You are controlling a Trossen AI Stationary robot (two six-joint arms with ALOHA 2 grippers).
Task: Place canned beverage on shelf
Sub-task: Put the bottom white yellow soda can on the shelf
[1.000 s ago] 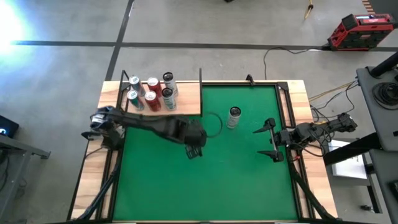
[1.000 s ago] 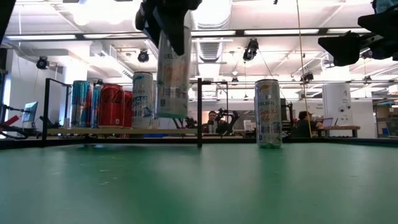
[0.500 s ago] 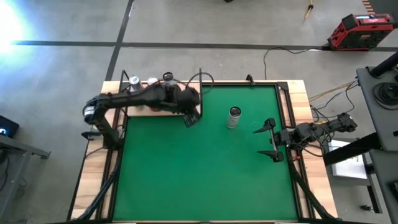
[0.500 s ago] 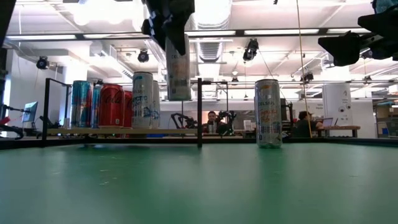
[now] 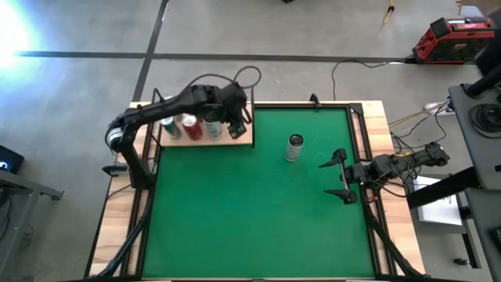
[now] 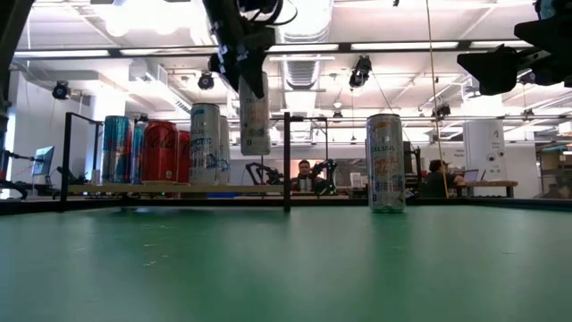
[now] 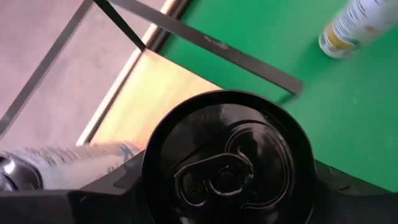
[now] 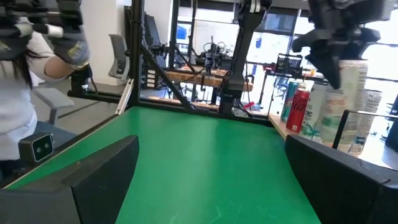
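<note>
A tall, slim, pale aluminium beverage can with a dark lid point(image 6: 255, 114) is held clamped in the jaws of the left gripper point(image 5: 236, 124) and hangs clear above the bare right end of the flat light-wood shelf with thin black metal rods at its edges point(image 5: 246, 141). In the left wrist view the dark lid point(image 7: 227, 160) is seen between the gripper's black fingers point(image 7: 93, 198), with bare wood directly beneath. A cluster of upright red, blue and silver cans point(image 6: 161, 150) is already stood on the shelf's other end, just beside the carried can. A second slim pale can point(image 5: 294, 146) is left upright on the green mat point(image 5: 258, 219), well apart from the shelf. The right gripper point(image 5: 338, 175) is parked near the mat's right edge with its jaws wide apart and nothing between them. The placing step is judged to be in hand: a straight, upright descent onto the bare wood is called for, clear of the corner rod and the neighbouring cans, before the jaws are parted.
</note>
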